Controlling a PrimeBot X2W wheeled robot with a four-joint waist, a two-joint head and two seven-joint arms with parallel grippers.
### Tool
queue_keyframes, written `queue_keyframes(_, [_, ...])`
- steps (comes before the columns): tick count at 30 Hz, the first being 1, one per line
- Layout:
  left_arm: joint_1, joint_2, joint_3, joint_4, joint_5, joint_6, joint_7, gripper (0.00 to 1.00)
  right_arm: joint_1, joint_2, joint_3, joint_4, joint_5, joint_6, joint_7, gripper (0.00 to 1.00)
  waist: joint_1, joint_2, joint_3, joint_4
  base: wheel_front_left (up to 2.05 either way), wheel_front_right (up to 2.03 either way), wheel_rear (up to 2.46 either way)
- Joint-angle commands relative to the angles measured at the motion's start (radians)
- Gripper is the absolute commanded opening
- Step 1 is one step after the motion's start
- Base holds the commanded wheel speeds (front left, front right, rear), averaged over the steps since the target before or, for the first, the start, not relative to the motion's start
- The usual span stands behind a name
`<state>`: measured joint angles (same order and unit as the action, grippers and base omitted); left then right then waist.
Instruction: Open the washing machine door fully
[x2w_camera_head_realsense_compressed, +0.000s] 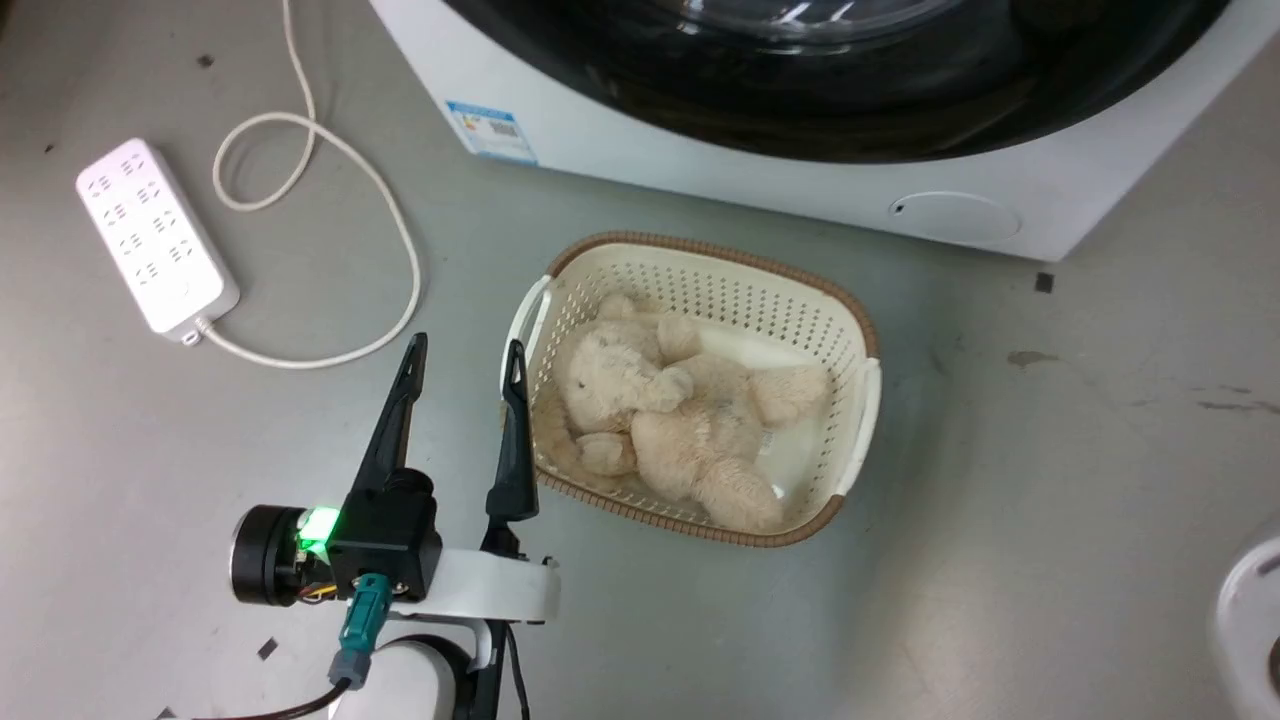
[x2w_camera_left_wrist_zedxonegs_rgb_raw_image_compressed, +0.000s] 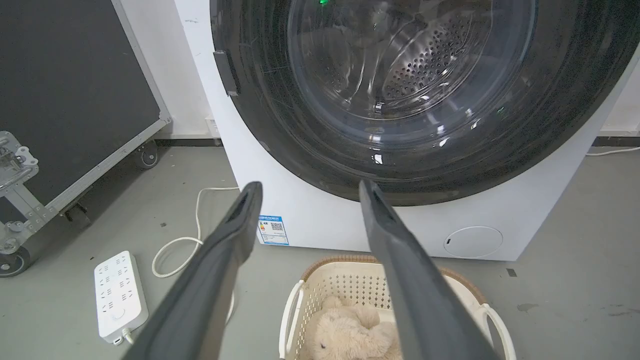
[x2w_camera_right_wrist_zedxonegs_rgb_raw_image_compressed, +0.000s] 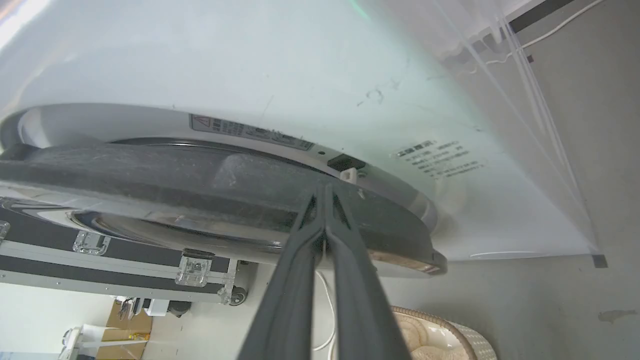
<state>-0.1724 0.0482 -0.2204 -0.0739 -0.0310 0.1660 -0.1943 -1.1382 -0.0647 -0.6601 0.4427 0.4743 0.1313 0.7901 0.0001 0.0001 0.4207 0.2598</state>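
At rim of glossy black round door (x2w_camera_right_wrist_zedxonegs_rgb_raw_image_compressed: 150, 175), R fingers (x2w_camera_right_wrist_zedxonegs_rgb_raw_image_compressed: 300, 280) pinched together, empty; L fingers (x2w_camera_left_wrist_zedxonegs_rgb_raw_image_compressed: 210, 280) splayed wide, empty.

Grey floor (x2w_camera_head_realsense_compressed: 1000, 500); white wall (x2w_camera_left_wrist_zedxonegs_rgb_raw_image_compressed: 157, 40); black wheeled flight case (x2w_camera_left_wrist_zedxonegs_rgb_raw_image_compressed: 65, 75); white power strip (x2w_camera_head_realsense_compressed: 150, 235)

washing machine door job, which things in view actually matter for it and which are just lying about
For the job: washing machine door; right claw, shut, tips at the door's rim.

Lying about: basket with plush toy inside; power strip and its cord; black wheeled case; left claw, open, holding nothing.
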Motion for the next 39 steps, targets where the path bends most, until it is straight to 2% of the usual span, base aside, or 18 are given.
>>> queue_keyframes(1, [-0.023,0.002,-0.013,-0.008,-0.005,0.014,-0.012,1.0,-0.067,0.004,-0.038,0.025,-0.002,0.0,0.041,0.0,-0.0001,-0.0001,0.018,0.015,0.0,0.0,0.0])
queue_keyframes(12, [-0.05,0.002,-0.048,-0.02,-0.012,0.04,-0.035,1.0,-0.218,0.013,-0.142,0.066,-0.016,0.0,0.19,0.0,-0.0001,-0.0001,0.077,0.049,0.0,0.0,0.0])
queue_keyframes(21, [-0.068,0.002,-0.067,-0.017,-0.007,0.054,-0.052,1.0,-0.24,0.014,-0.19,0.111,0.029,0.0,0.295,0.0,-0.0001,-0.0001,0.084,0.059,0.0,0.0,0.0])
queue_keyframes(30, [-0.039,0.007,-0.076,0.0,0.004,0.043,-0.067,1.0,-0.132,0.014,-0.217,0.175,0.145,-0.001,0.391,0.0,-0.0001,-0.0001,-0.005,0.045,0.0,0.0,0.0])
queue_keyframes(39, [0.035,0.02,-0.069,0.026,0.005,0.027,-0.067,1.0,0.081,0.014,-0.094,0.228,0.3,-0.001,0.413,0.0,-0.0001,-0.0001,-0.13,0.017,0.0,0.0,0.0])
